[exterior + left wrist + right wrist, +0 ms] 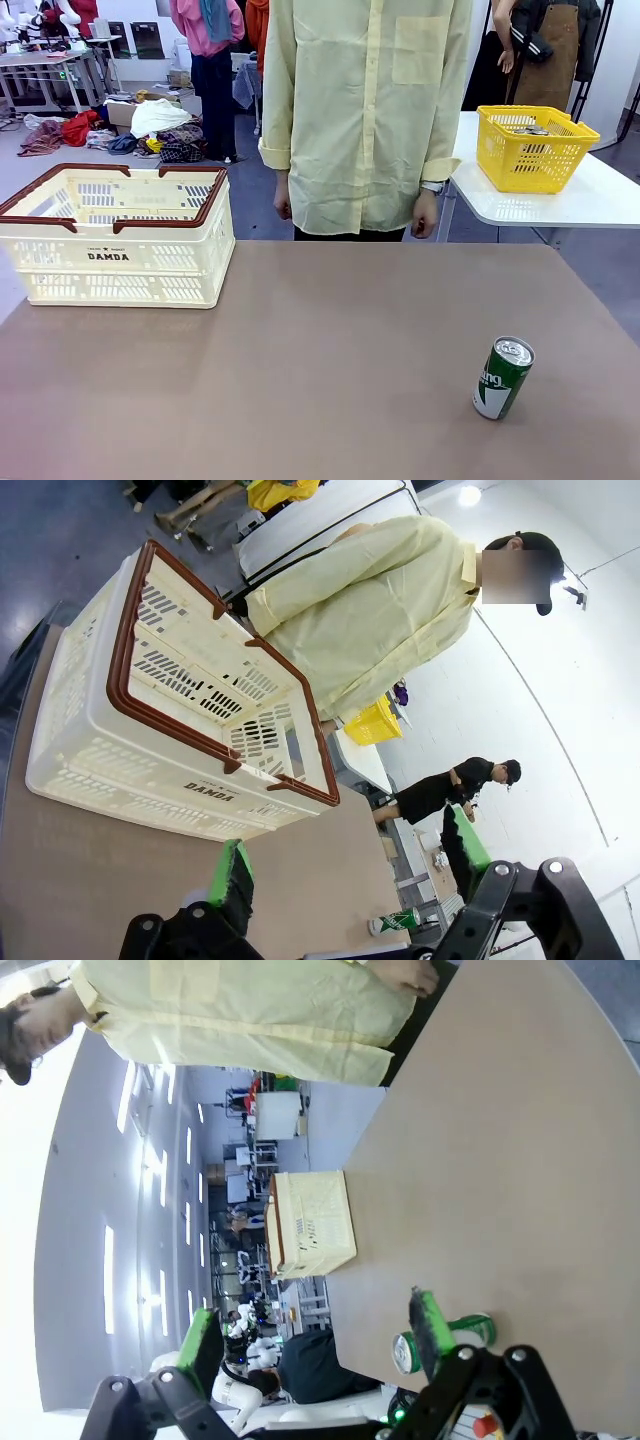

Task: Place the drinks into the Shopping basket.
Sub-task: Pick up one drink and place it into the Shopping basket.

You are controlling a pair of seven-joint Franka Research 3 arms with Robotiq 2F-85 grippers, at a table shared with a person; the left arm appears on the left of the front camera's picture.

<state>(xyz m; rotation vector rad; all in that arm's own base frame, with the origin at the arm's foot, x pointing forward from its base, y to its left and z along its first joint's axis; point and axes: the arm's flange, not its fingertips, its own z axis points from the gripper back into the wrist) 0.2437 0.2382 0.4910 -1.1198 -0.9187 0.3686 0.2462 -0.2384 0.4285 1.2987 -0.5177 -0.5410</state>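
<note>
Near the right front of the table (320, 340) stands the green can (503, 377), well apart from the basket (120, 270) at far left, open-topped to receive it. The left pincer (345, 855) and right pincer (315, 1330) hang spread and empty, ready to grasp.

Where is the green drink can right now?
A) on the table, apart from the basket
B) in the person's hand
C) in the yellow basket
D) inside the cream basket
A: the green can stands on the table, away from the cream basket.
</note>
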